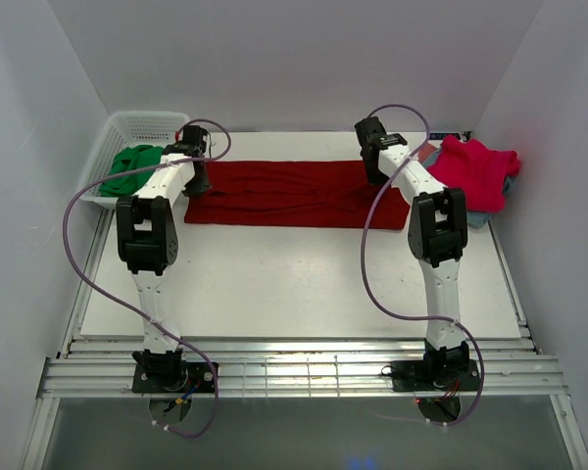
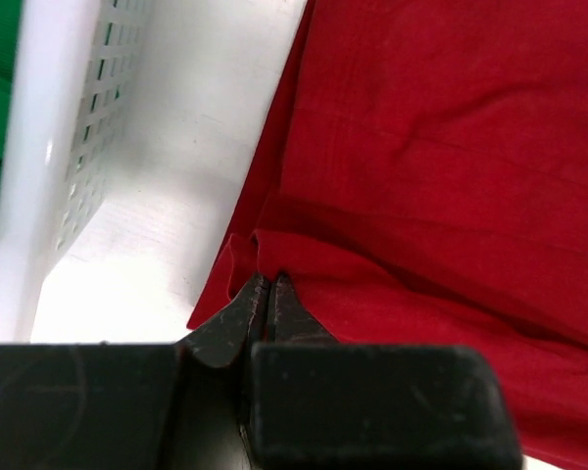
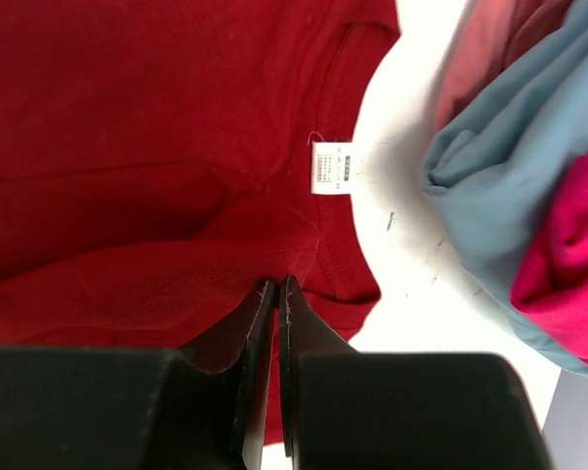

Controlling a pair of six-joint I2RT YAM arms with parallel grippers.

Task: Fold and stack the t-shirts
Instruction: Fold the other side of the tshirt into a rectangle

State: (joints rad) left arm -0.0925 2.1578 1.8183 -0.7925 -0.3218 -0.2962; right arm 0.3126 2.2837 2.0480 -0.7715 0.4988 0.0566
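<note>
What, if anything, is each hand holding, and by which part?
Both pinch the dark red t-shirt: left hand at its left-end edge, right hand on the edge beside the collar.

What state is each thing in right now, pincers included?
dark red t-shirt: folded into a long strip, flat on the table.
left pincer: shut on the dark red t-shirt's left end.
right pincer: shut on its collar end.
pink-red t-shirt: lying loosely on the grey-blue t-shirts.
grey-blue t-shirts: folded, stacked underneath.
green cloth: bunched inside the white basket.
</note>
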